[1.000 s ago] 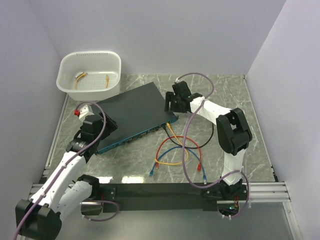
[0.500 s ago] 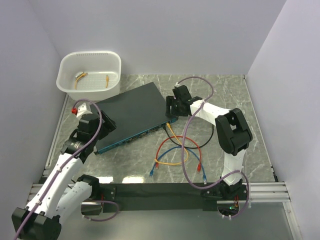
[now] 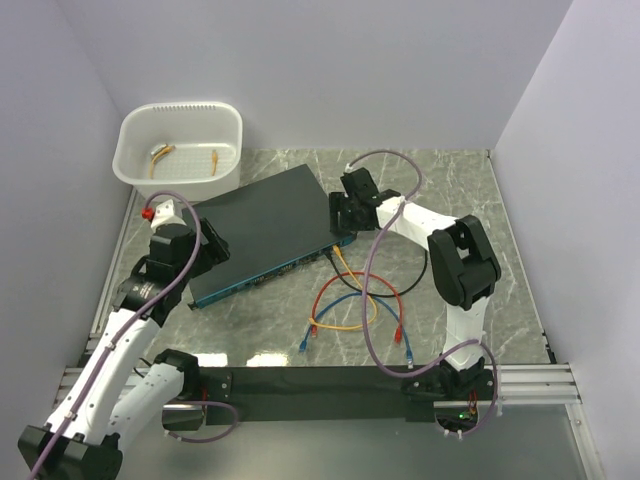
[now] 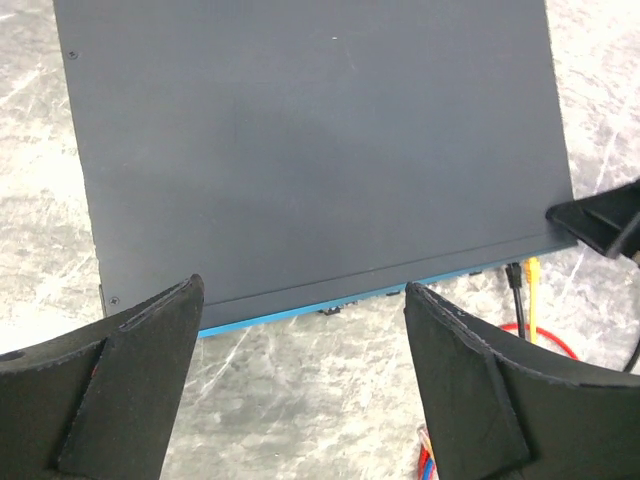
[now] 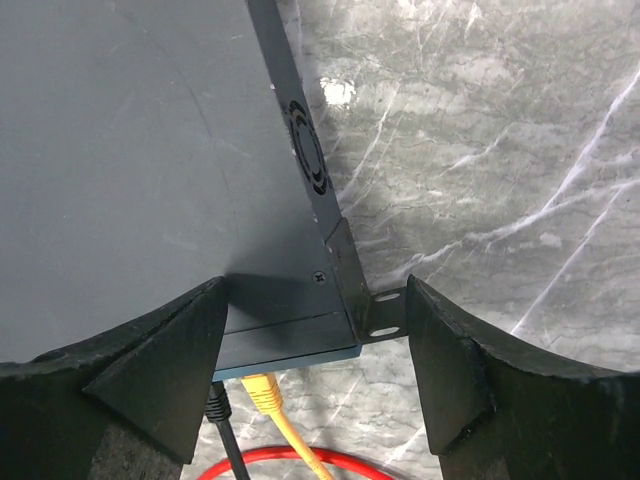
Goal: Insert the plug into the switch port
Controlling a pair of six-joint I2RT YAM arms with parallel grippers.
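Left arm (image 3: 118, 345), right arm (image 3: 415, 222): white links, black joints, mauve cables (image 3: 366, 300); black wedge-shaped end effector fingers (image 4: 130, 380).

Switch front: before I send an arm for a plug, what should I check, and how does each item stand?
1. Left gripper open and empty: ok.
2. Right gripper open and empty: ok.
3. Plug in hand: not ok; the loose cables lie on the table.
4. Free port in sight: cannot tell; the teal face shows only edge-on.
5. Ports at its right end free: not ok; a yellow plug and a black plug sit there.
6. Right gripper clear of the switch: cannot tell.
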